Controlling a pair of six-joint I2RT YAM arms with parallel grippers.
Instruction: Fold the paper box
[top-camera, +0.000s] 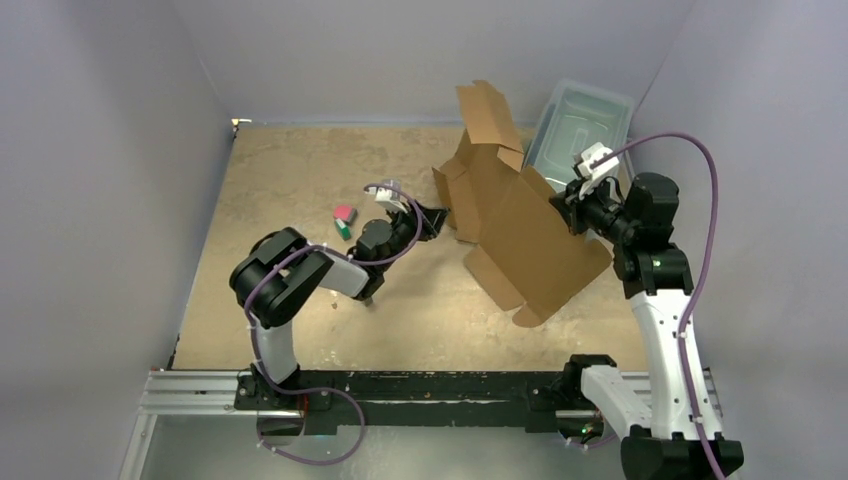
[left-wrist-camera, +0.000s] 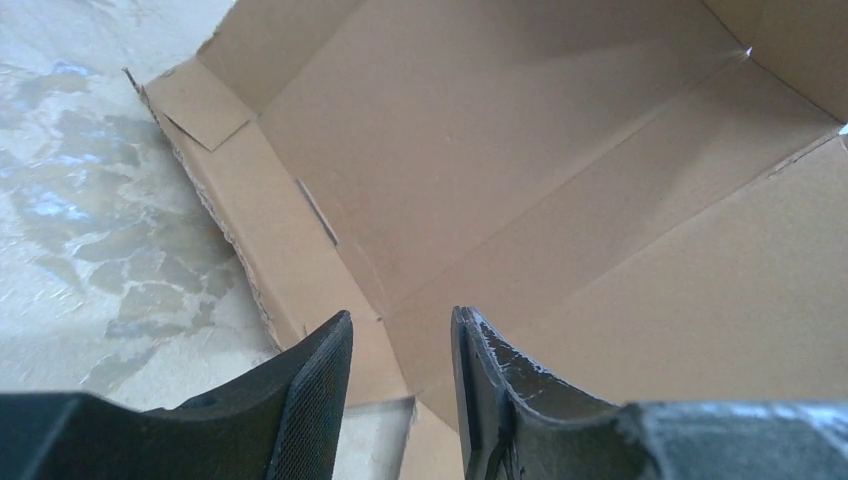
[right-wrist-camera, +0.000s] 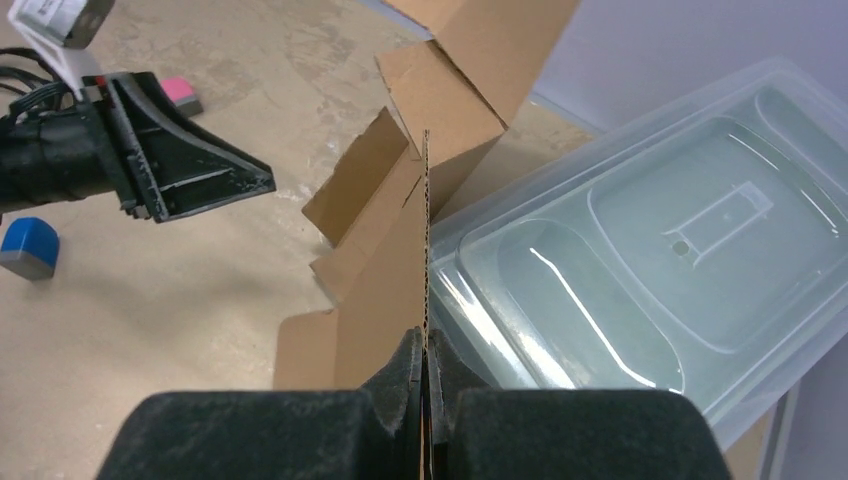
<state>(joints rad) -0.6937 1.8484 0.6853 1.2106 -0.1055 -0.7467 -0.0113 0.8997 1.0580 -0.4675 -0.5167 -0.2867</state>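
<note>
1 edge of the paper box (top-camera: 520, 235) is clamped in the right end effector (right-wrist-camera: 425, 375), tilted over the desk (top-camera: 300, 170); the left end effector (left-wrist-camera: 400, 318), parted, faces a side flap (left-wrist-camera: 260, 230) it likely must fold next.

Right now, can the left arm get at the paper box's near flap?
Likely yes. The left tool faces the open inside of the paper box, jaws apart, with nothing between them. The right tool is shut on the opposite edge, holding it upright, clear of that side.
</note>
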